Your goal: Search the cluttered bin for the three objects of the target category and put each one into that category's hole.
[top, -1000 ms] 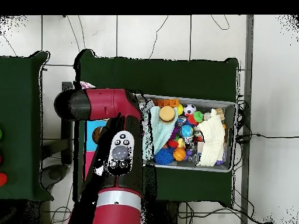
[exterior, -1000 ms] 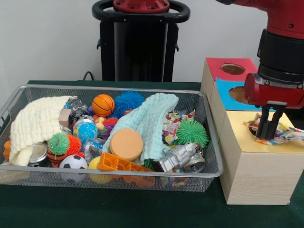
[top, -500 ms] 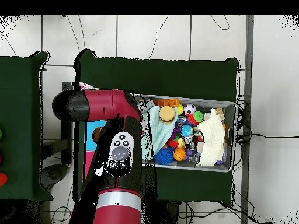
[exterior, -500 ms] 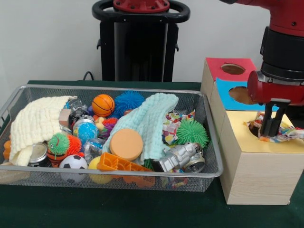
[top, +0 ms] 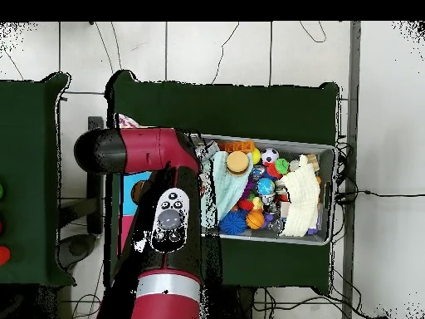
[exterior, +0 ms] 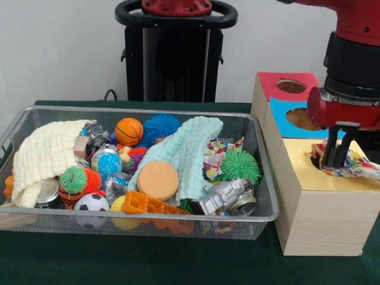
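Black two-fingered tool pinching crumpled multicoloured foil wrapper, tips down in hole in yellow-topped wooden box; wrapper edges draped on lid. Similar wrapper left in wire mesh bin

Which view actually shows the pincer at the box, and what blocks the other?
Front view: evenly lit, the pincer shows clearly over crumpled paper on the yellow box top. Overhead view: the red arm covers the pincer and most of the box.
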You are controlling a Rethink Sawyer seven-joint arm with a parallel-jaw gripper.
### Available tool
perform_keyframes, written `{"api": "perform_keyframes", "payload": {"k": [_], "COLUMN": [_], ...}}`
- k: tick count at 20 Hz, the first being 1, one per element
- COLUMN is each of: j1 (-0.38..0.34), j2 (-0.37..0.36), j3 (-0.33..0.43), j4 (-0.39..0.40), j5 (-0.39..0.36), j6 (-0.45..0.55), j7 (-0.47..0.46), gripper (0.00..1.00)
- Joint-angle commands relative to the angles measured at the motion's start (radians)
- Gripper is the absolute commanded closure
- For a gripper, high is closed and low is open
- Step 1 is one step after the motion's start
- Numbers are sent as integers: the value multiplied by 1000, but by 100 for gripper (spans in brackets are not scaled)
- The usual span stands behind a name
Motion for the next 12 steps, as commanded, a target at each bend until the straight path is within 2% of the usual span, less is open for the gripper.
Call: {"api": "perform_keyframes", "payload": {"k": [1, 12], "j1": [4, 6], "j2": [41, 69], "j3": [-3, -43], "j4": [63, 41], "j5": [-76, -125], "j6": [109, 37], "j7": [69, 67], "gripper": [100, 100]}}
